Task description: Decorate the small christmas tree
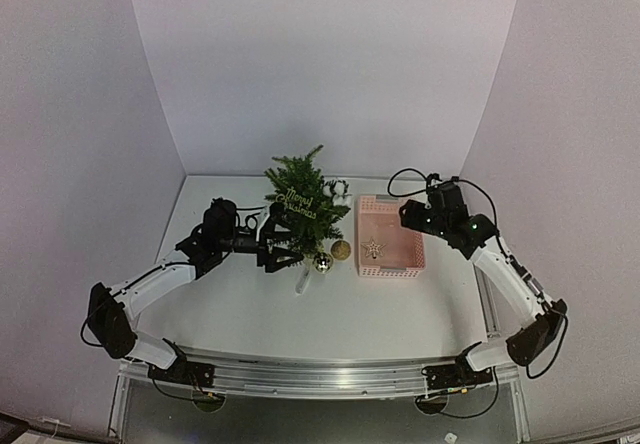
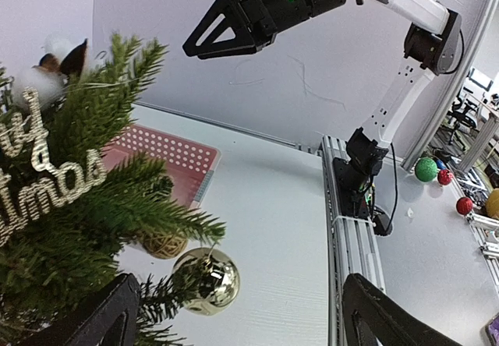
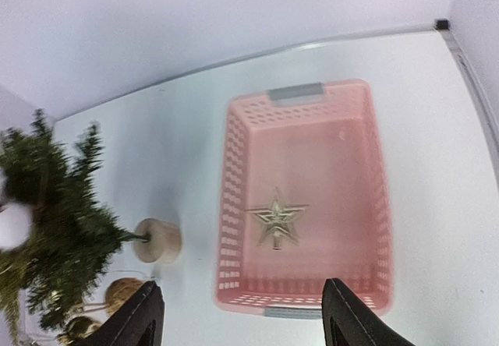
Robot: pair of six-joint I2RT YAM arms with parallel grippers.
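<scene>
My left gripper and right gripper gape. I'd drop the right squarely onto the gold glitter star, missing the walls of the pink plastic basket.

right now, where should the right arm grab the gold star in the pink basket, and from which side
Come straight down from above: the gold star lies flat and alone on the floor of the pink basket, whose walls block a sideways approach. Probably pinch across its narrow middle, between the points, since the tips look thin. The right gripper hangs over it, jaws open.
</scene>
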